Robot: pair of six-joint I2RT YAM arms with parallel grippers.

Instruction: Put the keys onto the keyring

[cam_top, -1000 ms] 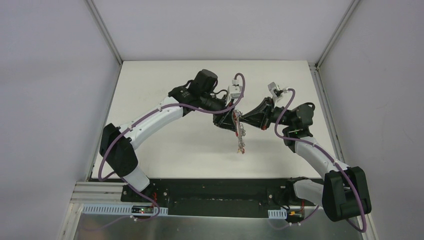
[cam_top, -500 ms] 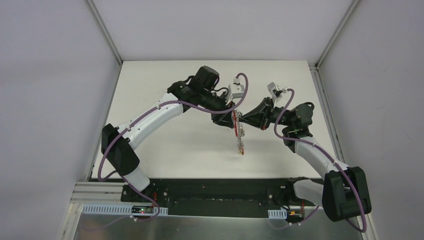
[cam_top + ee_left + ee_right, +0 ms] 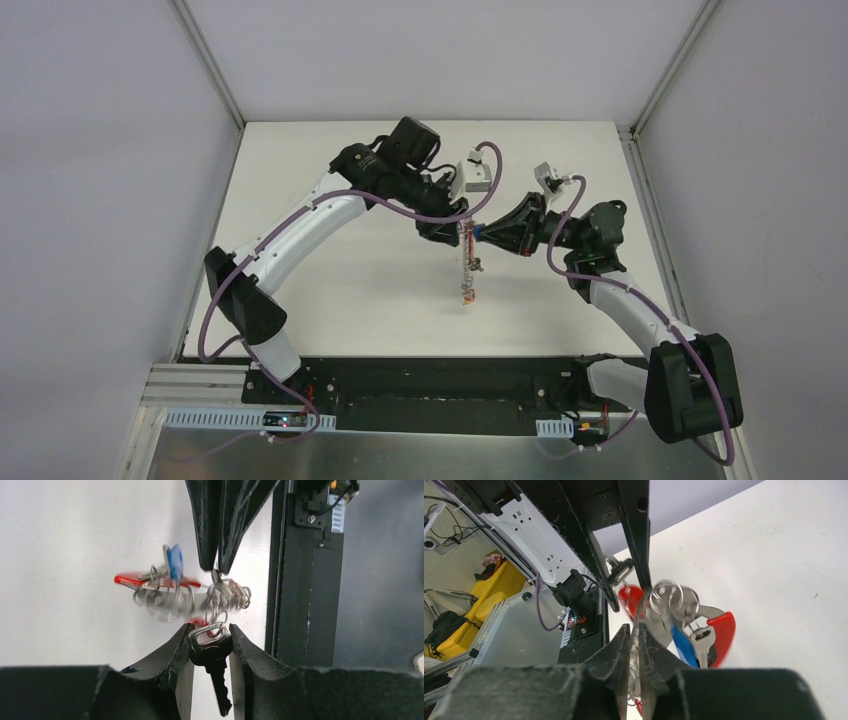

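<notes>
The left wrist has drifted slightly toward the left arm's side since the earlier frames. The dangling keyring (image 3: 468,270) has swung with it and now hangs straighter, off the counter (image 3: 340,300), trailing toward the arm bases in the overhead view.

Nearest its own camera, the left pincer (image 3: 210,628) is clamped on a black-headed key (image 3: 210,652). The key's long axis runs along the fingers, blade pointing back at the wrist and head facing outward. Its small silver loop (image 3: 206,631) meets the grey rings (image 3: 231,595) just beyond; whether it is already threaded cannot be told. A red band (image 3: 129,579) lies crosswise to the key, with a blue tag (image 3: 175,562) beside it. Farthest, the right pincer (image 3: 216,570) comes in from the opposite side, its tips drawn nearly together on one ring wire.

Threading looks to be the step in hand. The next move probably calls for the right pincer to let go of that ring and the left to open soon after.
</notes>
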